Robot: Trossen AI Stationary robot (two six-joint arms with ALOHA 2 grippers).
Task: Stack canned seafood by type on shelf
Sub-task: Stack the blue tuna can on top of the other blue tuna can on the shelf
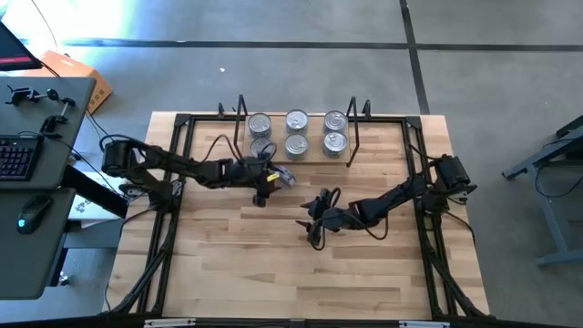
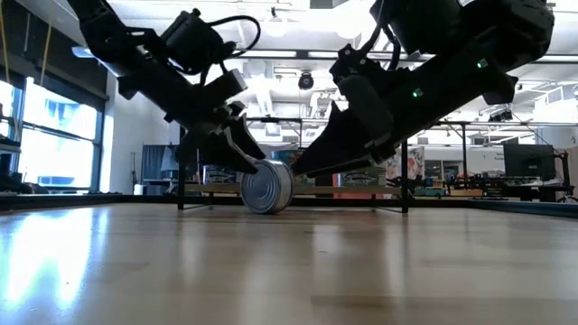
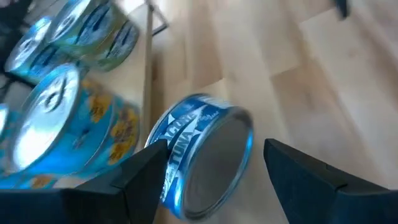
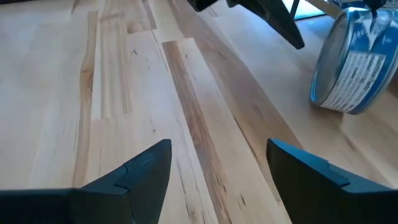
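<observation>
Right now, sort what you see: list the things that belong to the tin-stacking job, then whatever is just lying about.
Job: tuna tin on its side by the left gripper; tins on the shelf; shelf.
Lying about: keyboard, mouse, orange box.

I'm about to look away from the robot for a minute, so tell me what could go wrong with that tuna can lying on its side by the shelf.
The blue tuna can stands on its edge on the table, between the open fingers of the left gripper, so it could roll away. A sideways nudge might also push it into the stacked cans on the shelf. The right gripper waits open nearby; both arms closing in could collide.
</observation>
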